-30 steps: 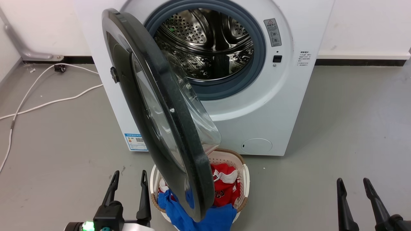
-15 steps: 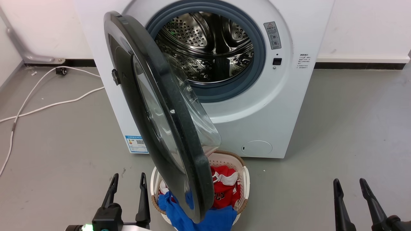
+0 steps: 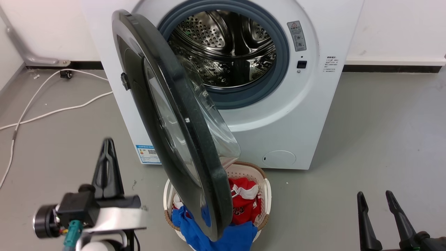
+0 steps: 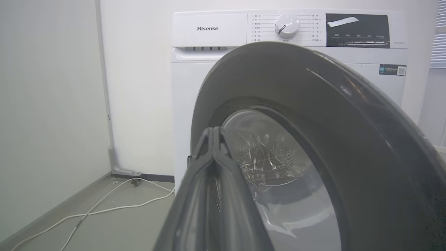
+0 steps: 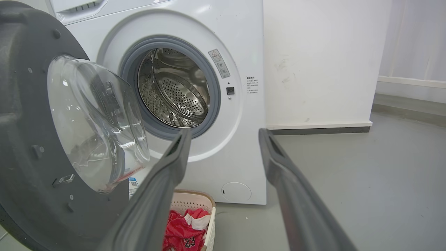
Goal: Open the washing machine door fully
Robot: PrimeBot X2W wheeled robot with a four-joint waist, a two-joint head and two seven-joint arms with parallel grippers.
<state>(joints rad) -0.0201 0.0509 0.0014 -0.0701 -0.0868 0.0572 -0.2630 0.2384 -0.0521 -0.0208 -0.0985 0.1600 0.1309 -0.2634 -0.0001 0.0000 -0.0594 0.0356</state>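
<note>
Left gripper (image 3: 108,142): is hovering at the lower left of the head view, its two fingers pressing together on nothing. In the left wrist view the left gripper (image 4: 212,130) is pointing at the outer face of the washing machine door (image 4: 313,104); whether it is touching cannot be confirmed.
Right gripper (image 3: 375,196): is hanging at the lower right, its two fingers spreading apart and holding nothing. In the right wrist view the right gripper (image 5: 225,132) is facing the washing machine (image 5: 244,52), well apart from it.
Laundry basket (image 3: 267,195): one, white, is sitting on the floor (image 3: 383,122) directly before the washing machine, under the door's free edge.
Basket contents: one red garment (image 3: 244,200) and one blue garment (image 3: 240,238) are lying inside, the blue one draping over the near rim.
Washing machine door (image 3: 136,80): one, is standing partly open, hinging on the robot's left, nearly edge-on to the head camera. Its clear glass bowl (image 3: 219,132) is facing the opening.
Obstruction: the door's lower edge is overlapping the laundry basket in the head view; whether they are touching cannot be told.
Washing machine (image 3: 299,115): one, is standing against the wall (image 3: 400,28), its steel drum (image 3: 226,42) showing inside the grey rubber ring (image 3: 280,76).
Front fittings: one round filter cover (image 3: 278,158) and one blue label (image 3: 148,154) are sitting low on the front.
Cable (image 3: 52,111): white, two strands are trailing over the floor left of the washing machine.
</note>
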